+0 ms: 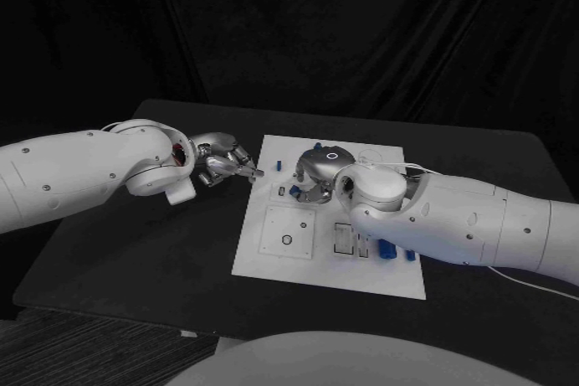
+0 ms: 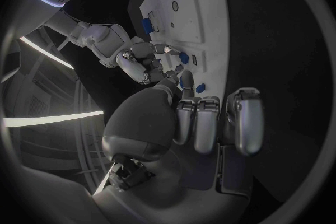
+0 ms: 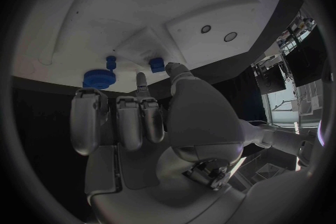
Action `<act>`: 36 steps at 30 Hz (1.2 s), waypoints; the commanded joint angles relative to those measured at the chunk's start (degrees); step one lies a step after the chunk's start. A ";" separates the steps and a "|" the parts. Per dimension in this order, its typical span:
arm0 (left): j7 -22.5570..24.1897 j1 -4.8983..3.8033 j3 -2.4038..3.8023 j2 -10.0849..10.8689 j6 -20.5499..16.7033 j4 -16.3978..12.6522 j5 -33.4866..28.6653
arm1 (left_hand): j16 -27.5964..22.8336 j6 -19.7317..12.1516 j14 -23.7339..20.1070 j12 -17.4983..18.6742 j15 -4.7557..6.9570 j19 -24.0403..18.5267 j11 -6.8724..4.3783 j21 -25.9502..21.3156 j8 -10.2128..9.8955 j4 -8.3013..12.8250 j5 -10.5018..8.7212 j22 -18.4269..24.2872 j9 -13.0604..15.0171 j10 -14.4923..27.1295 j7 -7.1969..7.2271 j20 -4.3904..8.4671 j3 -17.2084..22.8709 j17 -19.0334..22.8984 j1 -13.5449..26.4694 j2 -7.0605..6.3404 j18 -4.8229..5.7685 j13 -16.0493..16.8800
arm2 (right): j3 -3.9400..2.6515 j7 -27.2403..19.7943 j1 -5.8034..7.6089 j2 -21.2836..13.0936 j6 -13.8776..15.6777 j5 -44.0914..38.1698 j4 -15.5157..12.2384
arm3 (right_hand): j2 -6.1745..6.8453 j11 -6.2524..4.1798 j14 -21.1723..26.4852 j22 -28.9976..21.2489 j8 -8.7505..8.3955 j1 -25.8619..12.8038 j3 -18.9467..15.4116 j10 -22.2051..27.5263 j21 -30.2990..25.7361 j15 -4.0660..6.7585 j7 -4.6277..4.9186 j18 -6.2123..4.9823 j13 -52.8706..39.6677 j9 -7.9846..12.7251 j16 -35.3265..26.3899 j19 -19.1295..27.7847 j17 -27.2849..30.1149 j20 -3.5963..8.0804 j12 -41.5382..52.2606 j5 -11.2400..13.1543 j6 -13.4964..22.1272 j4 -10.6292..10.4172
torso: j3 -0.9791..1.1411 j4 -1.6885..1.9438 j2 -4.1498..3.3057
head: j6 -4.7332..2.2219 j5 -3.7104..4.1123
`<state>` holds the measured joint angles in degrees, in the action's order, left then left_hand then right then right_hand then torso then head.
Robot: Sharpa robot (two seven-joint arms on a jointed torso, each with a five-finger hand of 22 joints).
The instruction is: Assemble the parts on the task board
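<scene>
L arm comes in over the black tabletop (image 1: 145, 260), its left hand (image 1: 223, 163) hovering just off the left edge of the white task board (image 1: 362, 279). Fingers (image 2: 206, 123) curled in, nothing seen in them, so closed on nothing as far as I can see.

Board sits mid-tabletop. A raised square plate w/ an oval hole (image 1: 289, 232) is on its near-left part, slotted rows beside it.

Right hand (image 1: 316, 175) is over the board's far middle, fingers (image 3: 140, 117) bent down; can't tell if it grips anything. Just ahead of its fingertips, blue parts stand on the board: a big round cap-like part (image 3: 97, 78), a small peg (image 3: 111, 61) and a square-ish part (image 3: 156, 65). More blue parts (image 1: 387, 249) lie by the right forearm, near the slots.
</scene>
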<state>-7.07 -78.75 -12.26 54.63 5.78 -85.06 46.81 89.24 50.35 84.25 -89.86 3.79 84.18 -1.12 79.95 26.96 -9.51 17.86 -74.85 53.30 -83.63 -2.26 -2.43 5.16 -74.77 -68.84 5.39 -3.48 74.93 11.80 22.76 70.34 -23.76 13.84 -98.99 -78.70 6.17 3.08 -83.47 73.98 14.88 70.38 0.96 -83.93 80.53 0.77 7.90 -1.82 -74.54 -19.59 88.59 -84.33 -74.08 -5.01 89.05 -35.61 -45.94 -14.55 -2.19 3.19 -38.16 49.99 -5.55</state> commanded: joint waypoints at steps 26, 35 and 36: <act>-0.15 0.90 0.04 -0.50 1.84 0.63 -0.36 | 0.76 -0.54 5.75 -0.14 0.57 0.27 -0.45 -0.90 1.15 -1.57 1.05 -11.71 1.22 -6.37 -0.04 0.37 -0.35 -15.23 -0.64 0.07 0.90 15.07 | -0.04 -1.52 -1.71 1.85 2.28 -0.56 1.94 | -0.49 0.06 -6.53 12.71 2.44 -0.05 3.94 -6.07 -0.16 0.07 -0.32 -0.69 -15.46 -2.05 1.41 -1.09 -15.92 -0.30 0.95 -0.79 -0.19 1.76 | -0.10 0.14 0.05 | 0.01 0.03; -0.18 1.39 0.04 -0.67 2.33 0.88 -0.36 | 0.76 -0.62 5.75 -0.14 0.55 0.17 -0.43 -1.08 1.17 -1.65 1.09 -11.66 1.18 -6.37 -0.05 0.36 -0.30 -15.23 -0.71 0.10 0.86 15.07 | -0.04 -1.52 -1.99 2.05 1.25 -0.56 2.36 | -1.02 -0.51 -6.53 12.63 4.33 2.95 7.24 -6.07 -0.39 0.55 -0.93 -0.76 -15.46 -3.71 1.41 -0.93 -15.92 0.11 0.95 -4.10 -1.95 5.09 | -0.15 0.07 0.06 | 0.01 -0.09; -0.16 1.47 0.04 -0.71 2.38 0.93 -0.36 | 0.76 -0.62 5.75 -0.14 0.55 0.17 -0.43 -1.08 1.17 -1.65 1.09 -11.66 1.18 -6.37 -0.05 0.36 -0.30 -15.23 -0.71 0.10 0.86 15.07 | -0.04 -1.55 -2.02 2.05 1.13 -0.56 2.36 | -1.09 -0.64 -6.53 12.63 4.65 3.43 7.88 -6.07 -0.38 0.66 -1.06 -0.76 -15.46 -4.03 1.41 -0.93 -15.92 0.21 0.95 -4.38 -2.21 5.69 | -0.15 0.04 0.06 | 0.01 -0.11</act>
<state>-7.60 -77.45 -12.26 54.07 7.23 -84.15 46.81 89.24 50.14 84.25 -89.86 3.79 84.18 -1.12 79.52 26.97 -9.82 17.86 -74.85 53.30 -83.63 -2.46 -2.43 5.47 -74.77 -68.84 5.39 -3.49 74.93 11.70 21.40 68.65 -21.77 15.12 -99.13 -76.34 5.67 2.83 -83.93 73.98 16.71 72.65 8.19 -83.70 80.53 1.22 7.48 -1.82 -74.54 -21.13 88.59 -84.29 -74.08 -4.96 89.05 -38.62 -46.38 -8.58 -2.30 3.27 -38.10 49.99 -5.63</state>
